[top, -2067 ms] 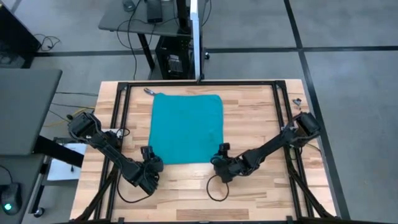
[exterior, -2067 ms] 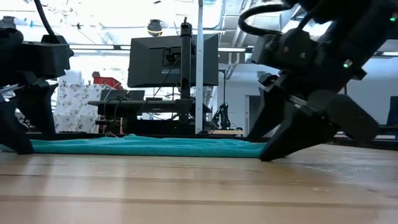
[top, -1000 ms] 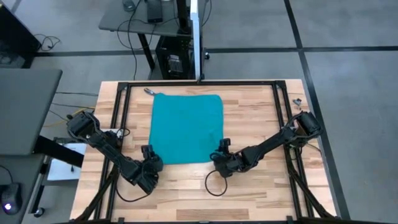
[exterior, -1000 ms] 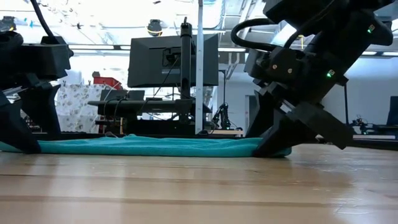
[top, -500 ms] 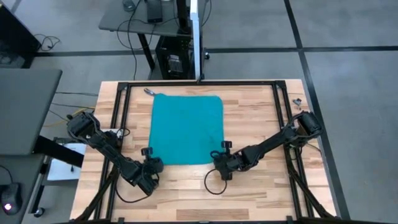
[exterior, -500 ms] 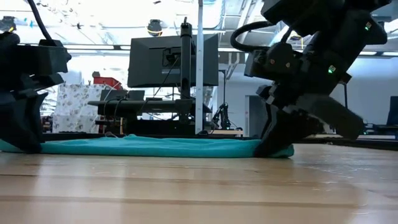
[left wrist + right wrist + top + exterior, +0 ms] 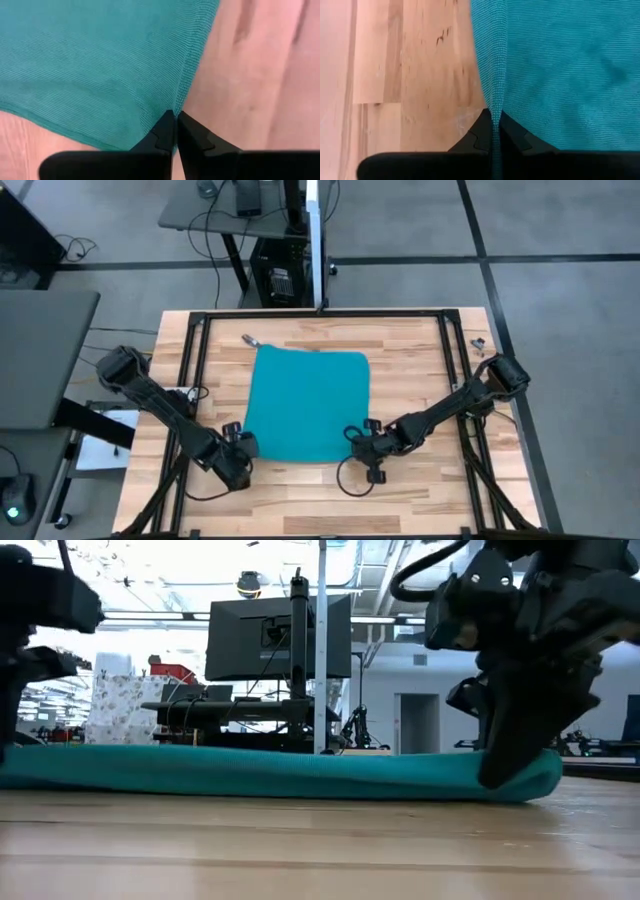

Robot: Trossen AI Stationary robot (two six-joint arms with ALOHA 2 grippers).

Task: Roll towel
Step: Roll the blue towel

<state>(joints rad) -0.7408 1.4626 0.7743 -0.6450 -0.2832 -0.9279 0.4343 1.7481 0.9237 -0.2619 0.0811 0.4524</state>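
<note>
The teal towel (image 7: 308,402) lies spread flat on the wooden table, and in the low view it shows as a long low band (image 7: 270,775). My left gripper (image 7: 246,444) is shut on its near left corner. My right gripper (image 7: 363,440) is shut on its near right corner, and stands at the band's right end in the low view (image 7: 510,775). Both wrist views look along the shut fingers onto the cloth. My left gripper pinches the towel's near edge (image 7: 181,100) at the left corner between its two fingertips, coming from the table's left side. The cloth beyond the fingers lies spread on the table. My right gripper pinches the towel's hemmed near edge (image 7: 493,102) at the right corner between its two fingertips, coming from the right side along the hem. The hem runs straight away from the fingers, and the towel beyond it lies flat.
Black frame rails (image 7: 195,380) run along the table's left, right and far sides. A small metal piece (image 7: 247,338) lies beyond the towel's far left corner. Small parts (image 7: 478,342) lie at the far right. A cable loop (image 7: 352,476) hangs by the right gripper.
Both grippers have shut on the towel's near corners and drawn back toward the table's near edge. The whole towel has slid with them toward the near edge and a little to the right, staying spread out.
</note>
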